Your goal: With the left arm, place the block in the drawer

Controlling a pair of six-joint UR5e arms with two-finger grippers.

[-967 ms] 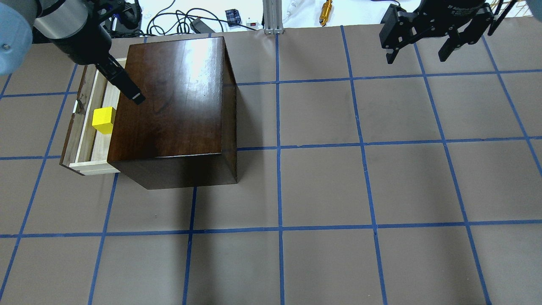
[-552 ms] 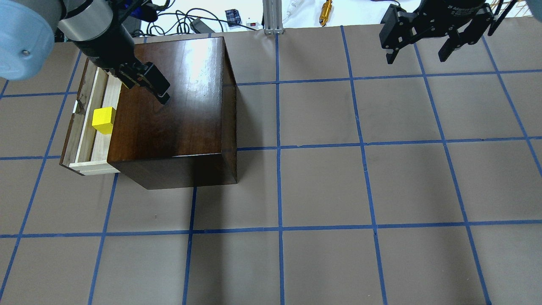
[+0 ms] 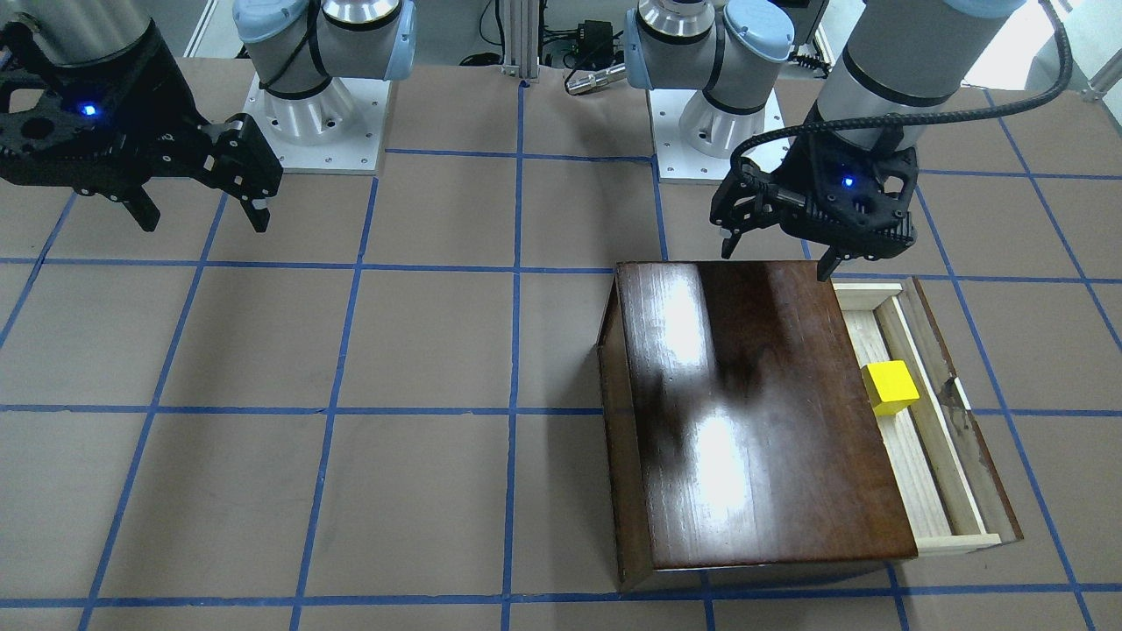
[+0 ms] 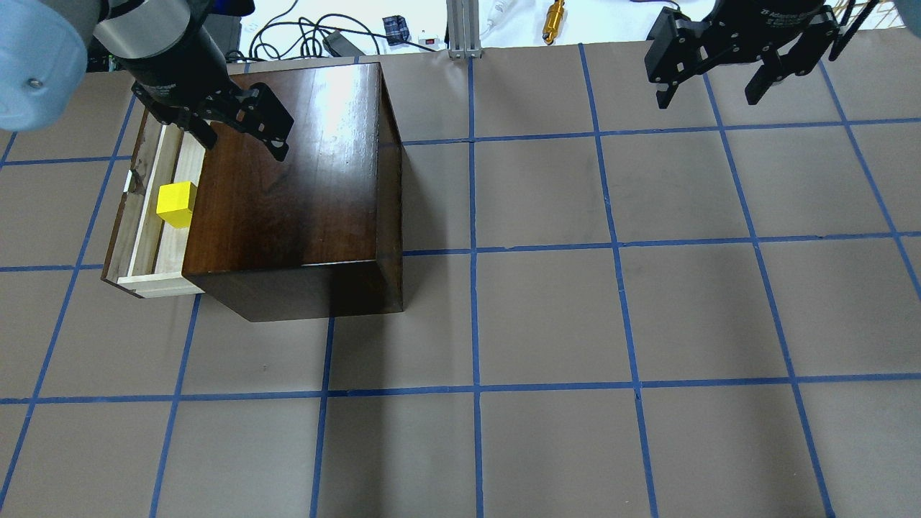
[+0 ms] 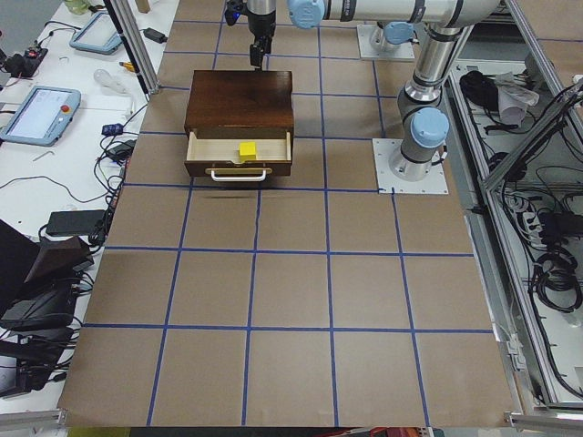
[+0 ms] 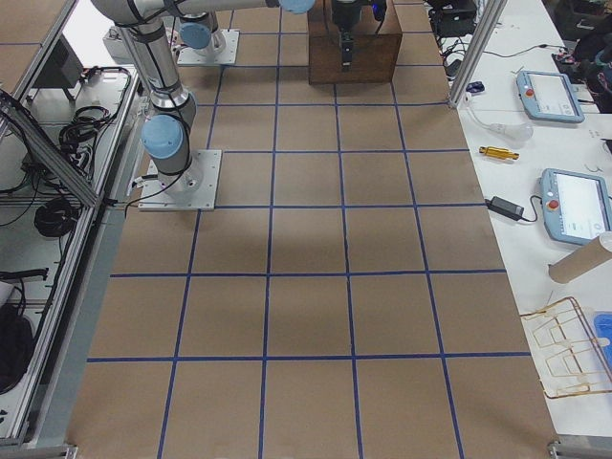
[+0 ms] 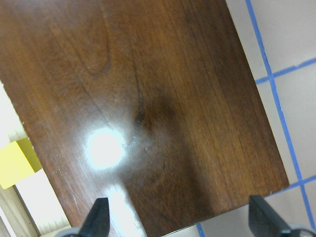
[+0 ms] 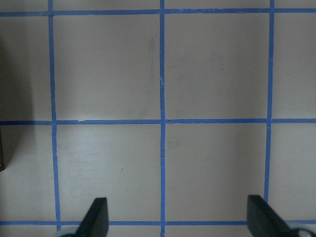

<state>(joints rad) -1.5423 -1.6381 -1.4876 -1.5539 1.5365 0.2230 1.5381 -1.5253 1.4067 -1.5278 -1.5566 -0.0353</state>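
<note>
The yellow block (image 4: 176, 204) lies inside the open drawer (image 4: 152, 252), which is pulled out to the left of the dark-brown wooden box (image 4: 288, 180). The block also shows in the front view (image 3: 890, 387) and at the left edge of the left wrist view (image 7: 17, 163). My left gripper (image 4: 243, 144) is open and empty. It hovers above the box's far-left top edge, apart from the block. My right gripper (image 4: 709, 97) is open and empty, high over the far right of the table.
Cables, a gold cylinder (image 4: 554, 18) and an aluminium post (image 4: 460, 29) lie beyond the table's far edge. The arm bases (image 3: 316, 114) stand on the robot's side. Tablets (image 6: 564, 206) rest on the side benches.
My left gripper has turned at the wrist and drawn back from the drawer toward the box's far edge. The block stays in the drawer. The right arm has not moved.
</note>
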